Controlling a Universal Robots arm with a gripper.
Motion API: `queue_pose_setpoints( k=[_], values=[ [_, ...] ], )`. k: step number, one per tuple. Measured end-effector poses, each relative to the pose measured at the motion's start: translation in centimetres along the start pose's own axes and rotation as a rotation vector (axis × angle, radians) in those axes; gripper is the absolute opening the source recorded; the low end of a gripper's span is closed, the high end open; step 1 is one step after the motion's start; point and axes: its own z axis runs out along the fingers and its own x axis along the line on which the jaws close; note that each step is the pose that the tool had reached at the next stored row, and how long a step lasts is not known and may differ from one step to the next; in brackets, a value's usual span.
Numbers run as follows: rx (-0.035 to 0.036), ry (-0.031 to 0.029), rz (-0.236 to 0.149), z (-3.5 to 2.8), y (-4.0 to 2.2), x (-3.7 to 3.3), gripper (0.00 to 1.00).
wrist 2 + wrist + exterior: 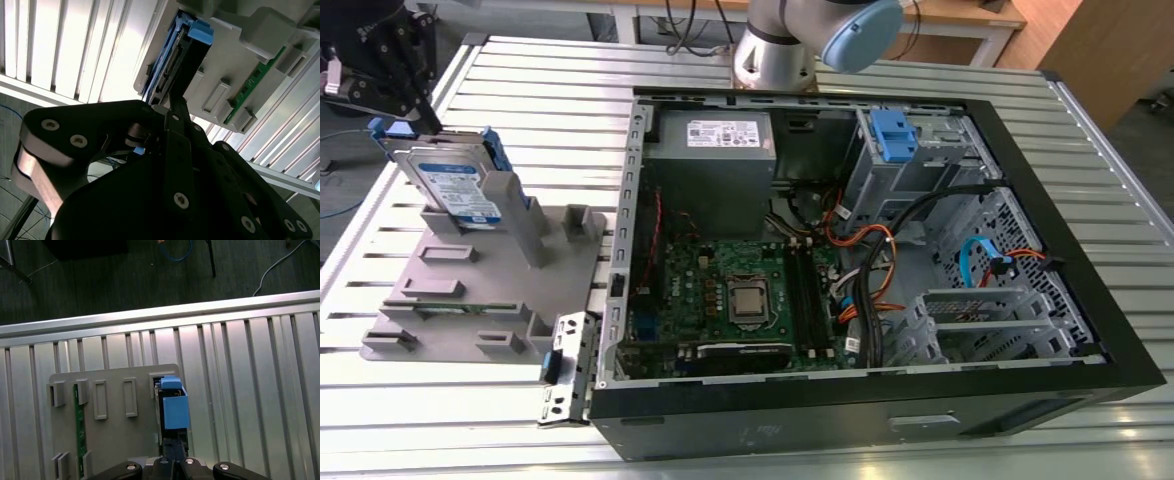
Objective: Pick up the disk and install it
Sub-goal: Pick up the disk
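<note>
Disk stands upright in grey holder on the desk, at the exterior view's left of the open case, gripper at its top blue tab, can't tell if closed or holding; a skewed lift could jam it in the slot.

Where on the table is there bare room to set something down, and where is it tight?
The ribbed table is bare in the exterior view's foreground, before the grey fixture and the computer case, and behind the fixture toward the far edge. It is crowded inside the case and at the disk, where the gripper sits.
</note>
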Motion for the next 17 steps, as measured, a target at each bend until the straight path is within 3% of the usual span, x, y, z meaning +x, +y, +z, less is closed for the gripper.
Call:
queue_pose_setpoints(
  k=[17],
  values=[
    [0.0029,-0.0004,-0.001,0.01,-0.13,-0.02,0.11]
  ],
)
